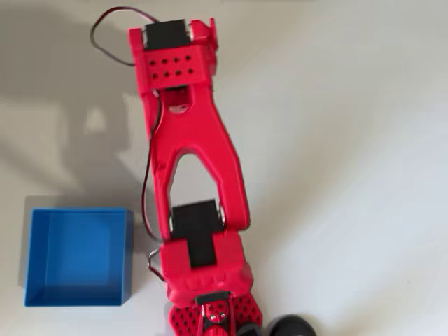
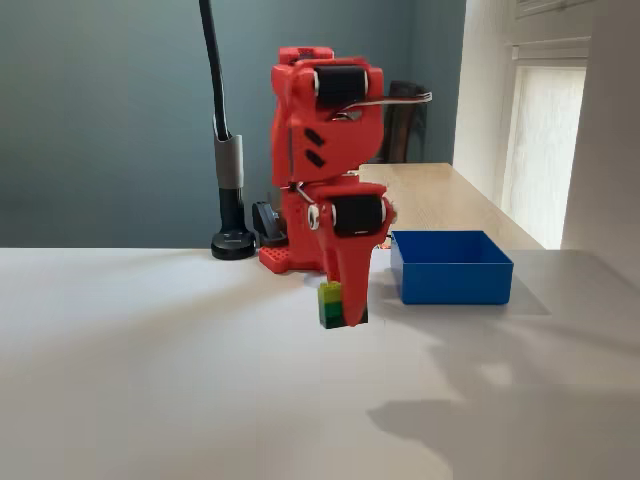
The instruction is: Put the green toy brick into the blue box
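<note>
Fixed view, going L to R. Well to the left of the gripper (image 2: 343, 310) and farther back, a black stand (image 2: 232, 215) w/ round foot and a thin dark pole going up; glossy, no part in the job as far as I can judge.

Centre: the red arm (image 2: 325, 150), matte printed plastic, blocky, w/ black servo bodies set into it. It's folded over itself and points the gripper straight down toward the white table (image 2: 150, 380). The green toy brick (image 2: 330, 305) sits right at the fingertips: lime top, darker green below, hard glossy plastic, small square block, upright. Fingers look closed against its side, so prob. pinched, but the jaw gap is hidden behind the red finger, so can't tell for sure how far shut. The brick hangs above the table; a shadow lies right under it. My guess: vertical approach was chosen so the narrow fingers clamp the flat sides, not the studs.

Right of the gripper, near but apart, slightly farther back: the blue box (image 2: 450, 268), bright-blue plastic, low thin walls, flat floor, square, open top, nothing inside. Low walls mean little lift needed to clear the rim, I'd judge.

Overhead view: the box (image 1: 77, 255) lies just left of the arm's base end; the arm (image 1: 185, 140) stretches up the picture, thin dark wire looping beside it. Table is smooth, pale, soft shadows.
</note>
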You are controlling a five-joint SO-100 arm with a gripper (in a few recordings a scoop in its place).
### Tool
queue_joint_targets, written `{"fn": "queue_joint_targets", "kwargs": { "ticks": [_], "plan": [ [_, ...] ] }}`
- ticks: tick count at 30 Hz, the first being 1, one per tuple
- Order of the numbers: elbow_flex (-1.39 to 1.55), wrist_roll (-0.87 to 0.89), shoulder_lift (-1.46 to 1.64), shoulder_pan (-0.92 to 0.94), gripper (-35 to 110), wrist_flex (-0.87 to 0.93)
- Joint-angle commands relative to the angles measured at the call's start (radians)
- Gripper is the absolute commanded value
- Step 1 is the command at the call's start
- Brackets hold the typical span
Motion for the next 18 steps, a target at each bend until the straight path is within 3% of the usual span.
{"fn": "queue_joint_targets", "kwargs": {
  "ticks": [1, 18],
  "plan": [
    [0.067, -0.012, 0.224, -0.081, 0, 0.012],
    [0.407, 0.094, 0.558, -0.491, 0, 0.034]
  ]
}}
